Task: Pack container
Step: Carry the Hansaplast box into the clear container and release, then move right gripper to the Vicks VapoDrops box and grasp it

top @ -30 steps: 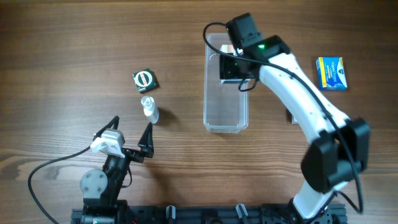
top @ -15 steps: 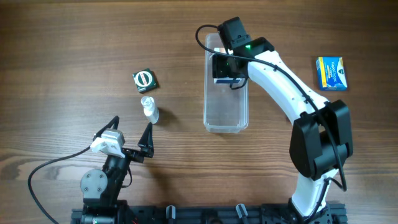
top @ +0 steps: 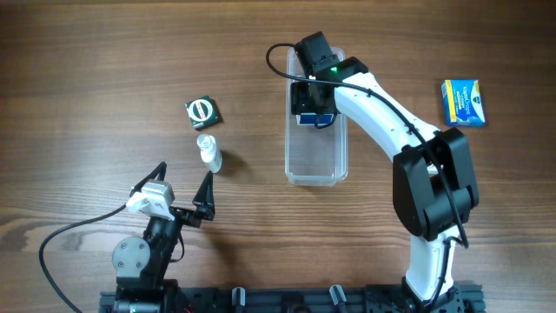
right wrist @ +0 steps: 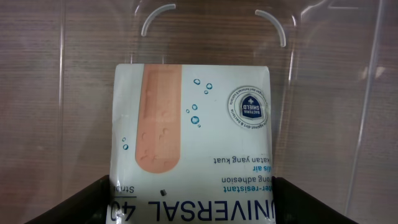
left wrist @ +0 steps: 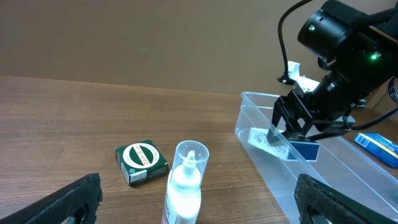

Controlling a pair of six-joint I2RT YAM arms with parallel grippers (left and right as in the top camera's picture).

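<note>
The clear plastic container (top: 315, 155) lies lengthwise at the table's middle; it also shows in the left wrist view (left wrist: 348, 180) and the right wrist view (right wrist: 323, 93). My right gripper (top: 314, 106) is shut on a white and blue plaster box (right wrist: 193, 137) and holds it inside the container's far end; the box also shows in the left wrist view (left wrist: 283, 144). My left gripper (top: 182, 187) is open and empty near the front left. A white dropper bottle (top: 208, 152) and a green box (top: 202, 111) lie beyond it.
A blue and yellow box (top: 463, 102) lies at the far right of the table. The right arm stretches from the front edge over the container's right side. A cable runs by the left arm's base.
My right gripper has moved left and slightly toward the front with the plaster box, lower into the tub. The left arm has not moved.
</note>
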